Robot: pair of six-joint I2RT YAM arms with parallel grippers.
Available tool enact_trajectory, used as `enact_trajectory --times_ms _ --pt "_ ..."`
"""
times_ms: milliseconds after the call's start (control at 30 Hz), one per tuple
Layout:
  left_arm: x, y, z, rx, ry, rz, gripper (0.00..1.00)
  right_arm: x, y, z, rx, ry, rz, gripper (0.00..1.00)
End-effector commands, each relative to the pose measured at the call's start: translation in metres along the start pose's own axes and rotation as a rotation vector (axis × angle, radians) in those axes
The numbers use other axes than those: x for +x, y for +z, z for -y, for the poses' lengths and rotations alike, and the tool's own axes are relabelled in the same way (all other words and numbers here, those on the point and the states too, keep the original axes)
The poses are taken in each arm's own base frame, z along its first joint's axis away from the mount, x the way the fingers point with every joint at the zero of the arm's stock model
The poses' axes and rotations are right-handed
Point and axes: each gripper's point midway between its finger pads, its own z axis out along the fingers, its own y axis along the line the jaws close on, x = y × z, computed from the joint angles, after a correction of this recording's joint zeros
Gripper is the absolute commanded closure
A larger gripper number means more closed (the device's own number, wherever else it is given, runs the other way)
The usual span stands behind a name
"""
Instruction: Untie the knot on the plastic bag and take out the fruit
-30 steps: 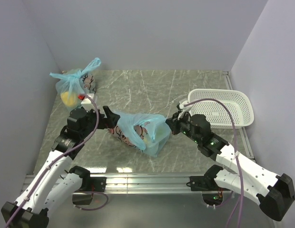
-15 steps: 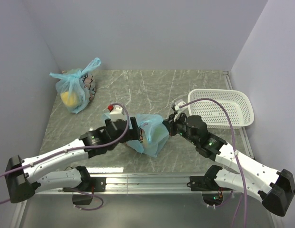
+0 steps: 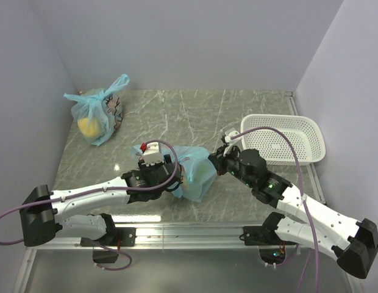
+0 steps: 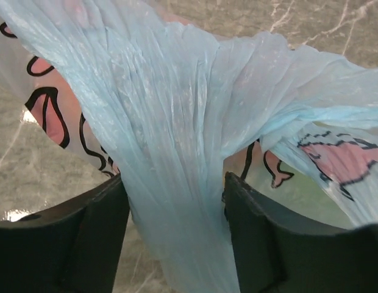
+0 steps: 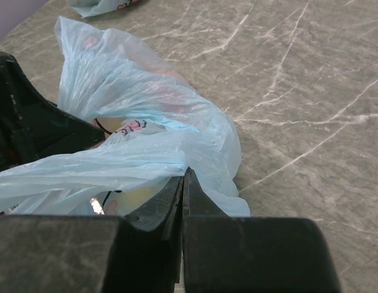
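The plastic bag (image 3: 195, 174) lies on the table's middle, light blue with dark cartoon print. Fruit shows only as tints through the film, yellowish (image 5: 135, 198) and red-orange (image 4: 66, 110). I cannot make out the knot. My left gripper (image 3: 172, 177) is at the bag's left side. In the left wrist view its jaws (image 4: 174, 183) stand apart with a hanging bunch of blue film (image 4: 177, 152) filling the gap. My right gripper (image 3: 215, 163) is at the bag's right end, its jaws (image 5: 184, 172) pressed together with a stretched band of film (image 5: 116, 165) at the tips.
A second knotted blue bag (image 3: 96, 116) with a yellow lump stands at the back left corner. A white perforated basket (image 3: 277, 117) sits at the right by the wall. Grey walls close in the back and both sides.
My left arm has dropped low and reached right, from the bag's left end to its middle. The bag has bunched up but stayed in about the same place. My right gripper has held its place.
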Motion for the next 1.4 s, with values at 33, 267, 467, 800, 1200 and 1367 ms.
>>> enact_trajectory --times_ms 33,267,467,800,1200,1367 --pt "-0.013 0.009 0.006 -0.015 -0.044 0.089 0.53 -0.017 -0.005 -0.001 0.01 0.017 0.061 1.0" --pt "-0.102 0.008 -0.036 -0.127 0.091 0.181 0.99 -0.011 -0.02 0.052 0.29 0.1 0.083 1.0" --pt "-0.208 -0.031 -0.073 -0.057 0.09 0.355 1.0 -0.017 -0.038 0.082 0.398 0.179 0.144 1.0" --pt "-0.162 -0.009 -0.027 0.23 0.245 0.17 0.99 -0.06 -0.031 0.014 0.067 0.003 0.062 0.55" --pt "-0.165 -0.016 -0.038 0.266 0.219 0.214 0.99 -0.084 0.065 -0.075 -0.15 -0.045 -0.027 0.2" --pt "-0.176 -0.022 -0.041 0.309 0.173 0.251 1.0 -0.1 0.107 -0.094 -0.167 0.063 -0.007 0.19"
